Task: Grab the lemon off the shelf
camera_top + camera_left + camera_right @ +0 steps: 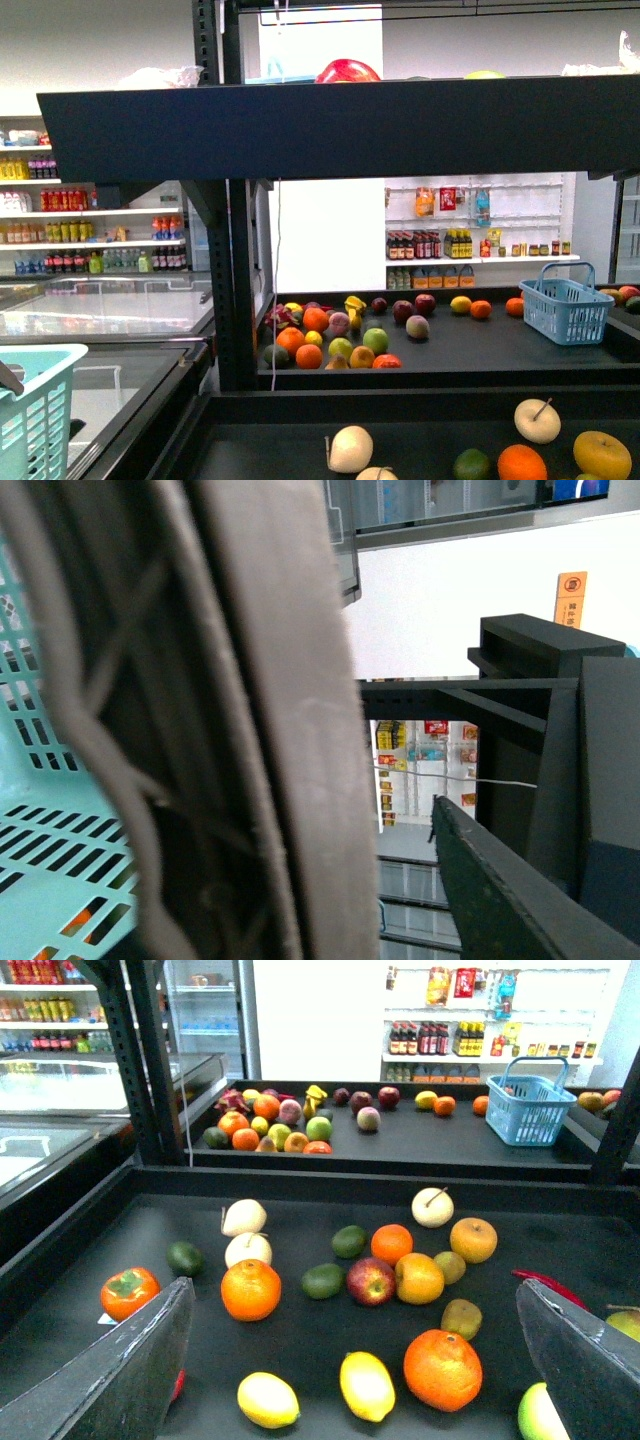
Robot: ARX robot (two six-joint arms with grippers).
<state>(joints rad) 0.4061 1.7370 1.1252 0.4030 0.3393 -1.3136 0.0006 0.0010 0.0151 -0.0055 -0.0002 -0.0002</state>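
Lying roughly end-on to the wide-spread right pincer (352, 1288), lemon (367, 1385) on shelf (590, 1245); left pincer (190, 730) unreadable.

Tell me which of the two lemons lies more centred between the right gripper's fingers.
The longer lemon beside the large orange, about midway between the open fingers. The rounder lemon lies off to the side, closer to one finger.

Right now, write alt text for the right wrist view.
The right claw hangs open above a black shelf tier scattered with fruit, with a lemon and a second lemon nearest the camera beside a large orange. A farther tier holds more fruit and a blue basket.
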